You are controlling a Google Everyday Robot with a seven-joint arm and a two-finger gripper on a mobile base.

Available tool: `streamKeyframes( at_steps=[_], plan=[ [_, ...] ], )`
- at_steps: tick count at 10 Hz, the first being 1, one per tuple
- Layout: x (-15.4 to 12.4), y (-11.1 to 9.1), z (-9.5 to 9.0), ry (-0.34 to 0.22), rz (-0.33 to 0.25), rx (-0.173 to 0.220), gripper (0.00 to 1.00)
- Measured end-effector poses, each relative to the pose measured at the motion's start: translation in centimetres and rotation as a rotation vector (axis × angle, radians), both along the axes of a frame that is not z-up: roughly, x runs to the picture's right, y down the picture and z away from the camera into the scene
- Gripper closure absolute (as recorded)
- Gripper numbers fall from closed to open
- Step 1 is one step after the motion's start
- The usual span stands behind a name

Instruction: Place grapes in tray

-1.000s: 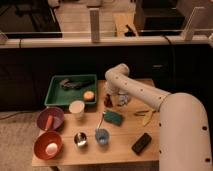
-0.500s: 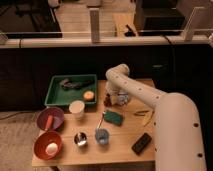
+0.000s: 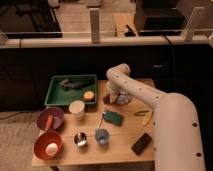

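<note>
The end effector [image 3: 114,98], jaw state impossible to tell, hung over the grapes [image 3: 109,100]; a loose grasp risked dropping them short of the tray [image 3: 55,84].

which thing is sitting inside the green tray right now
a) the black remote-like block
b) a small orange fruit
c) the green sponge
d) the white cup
b: the small orange fruit lies in the green tray near its right front corner, while the white cup, green sponge and black block all rest on the table. The claw is down at the table just right of the tray.
</note>
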State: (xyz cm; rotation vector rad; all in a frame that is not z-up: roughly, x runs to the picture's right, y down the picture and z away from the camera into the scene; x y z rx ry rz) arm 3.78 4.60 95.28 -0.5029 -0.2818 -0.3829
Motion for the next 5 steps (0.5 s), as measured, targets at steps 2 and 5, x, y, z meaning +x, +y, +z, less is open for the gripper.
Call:
streamKeyframes(
  at_steps=[2, 5],
  plan=[
    [0.1, -0.8, -1.1, -0.012, 0.028, 0.016, 1.00],
    [0.5, -2.3, -3.5, -0.034, 0.079, 0.045, 1.00]
  ],
)
